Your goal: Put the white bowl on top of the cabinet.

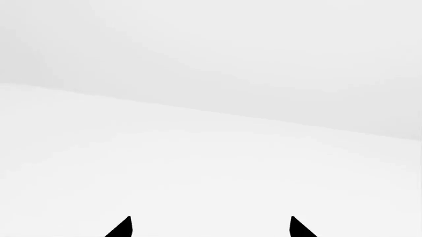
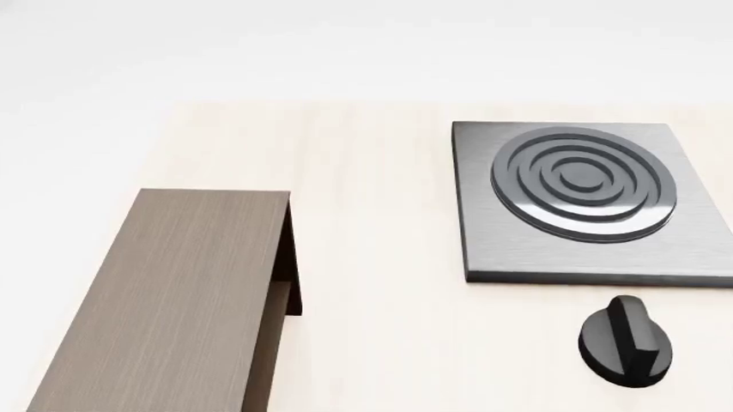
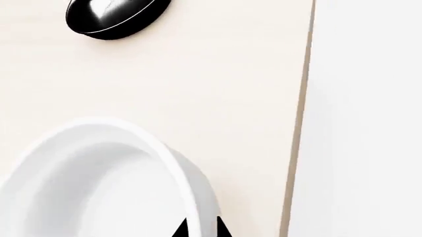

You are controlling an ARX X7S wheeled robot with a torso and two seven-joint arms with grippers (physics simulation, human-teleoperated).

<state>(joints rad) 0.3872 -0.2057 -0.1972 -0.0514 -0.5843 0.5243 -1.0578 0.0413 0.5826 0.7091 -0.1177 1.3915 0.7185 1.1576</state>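
Right wrist view showed the bowl (image 3: 99, 187) on the pale table (image 3: 218, 89), near its edge, with the right gripper (image 3: 199, 228) at the rim: the two dark fingertips stood close together, one on each side of the wall. Whether they already pinched it, I cannot tell. A black pan (image 3: 115, 17) lay farther away. In the head view the cabinet (image 2: 172, 292) top was bare, beside the stove plate (image 2: 584, 202) and its knob (image 2: 624, 341). The left gripper (image 1: 211, 228) was spread, holding nothing. I judge the lift and placing were not yet done.
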